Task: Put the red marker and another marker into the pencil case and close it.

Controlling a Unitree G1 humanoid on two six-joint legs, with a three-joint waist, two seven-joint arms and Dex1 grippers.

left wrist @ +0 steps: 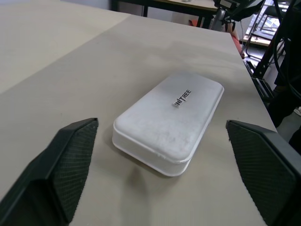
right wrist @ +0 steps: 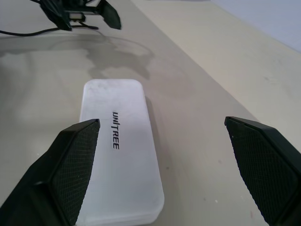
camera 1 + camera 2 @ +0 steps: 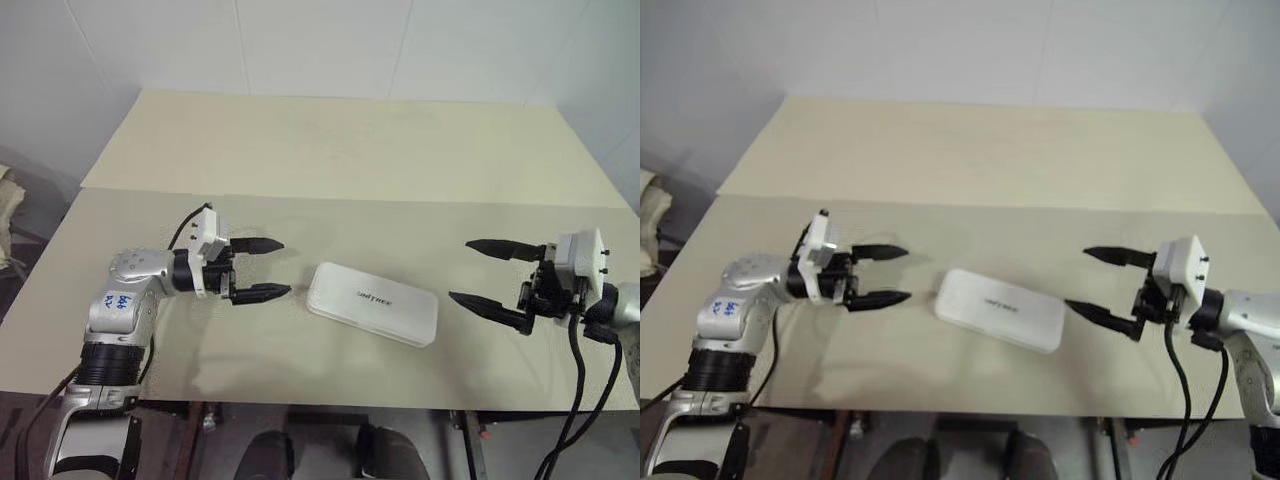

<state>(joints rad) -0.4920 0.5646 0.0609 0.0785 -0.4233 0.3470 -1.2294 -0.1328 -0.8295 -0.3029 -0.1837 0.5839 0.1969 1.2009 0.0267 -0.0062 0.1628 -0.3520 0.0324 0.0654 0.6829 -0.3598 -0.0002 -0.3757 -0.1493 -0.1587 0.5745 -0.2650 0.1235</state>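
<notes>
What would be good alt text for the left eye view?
A closed white pencil case lies flat on a beige table, between two open robot grippers. The left gripper and right gripper point toward it from either side, touching nothing.

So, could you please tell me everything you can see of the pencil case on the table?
The pencil case is a flat white rectangular box with rounded corners, plastic by its look, with small dark lettering on its lid. The lid is shut, a seam running round the edge. It lies flat on the beige table, set at a slant, between the left gripper and the right gripper. Both grippers are open and apart from it; nothing but the table touches it.
</notes>
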